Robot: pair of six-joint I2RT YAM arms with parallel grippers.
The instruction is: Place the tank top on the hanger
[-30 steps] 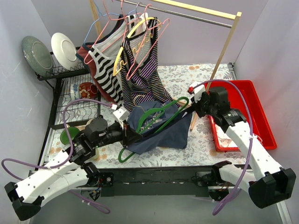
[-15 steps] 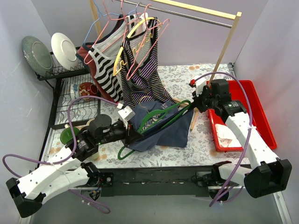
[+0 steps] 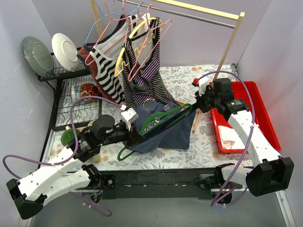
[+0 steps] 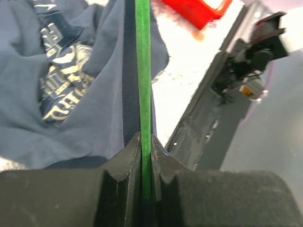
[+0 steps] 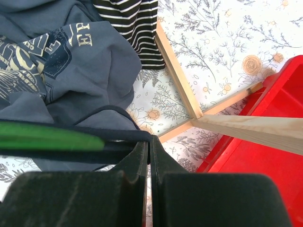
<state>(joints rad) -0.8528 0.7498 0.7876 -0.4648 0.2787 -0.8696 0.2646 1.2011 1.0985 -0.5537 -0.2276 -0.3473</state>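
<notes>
The navy tank top with its pale chest print lies bunched on the floral table, partly draped over the green hanger. My left gripper is shut on the hanger's lower bar, seen as a green strip between the fingers in the left wrist view, beside the tank top. My right gripper is shut on the tank top's dark edge at the hanger's right end. The right wrist view shows that edge in my gripper, the hanger tip and the printed cloth.
A wooden clothes rack holds striped tops, pink hangers and a yellow hanger. Its foot lies by my right gripper. A red tray is at the right, a dish rack with plates at the left.
My left gripper has hardly moved and still holds the hanger. My right gripper has drawn slightly back with the cloth edge, and the hanger's right end sits slightly lower.
</notes>
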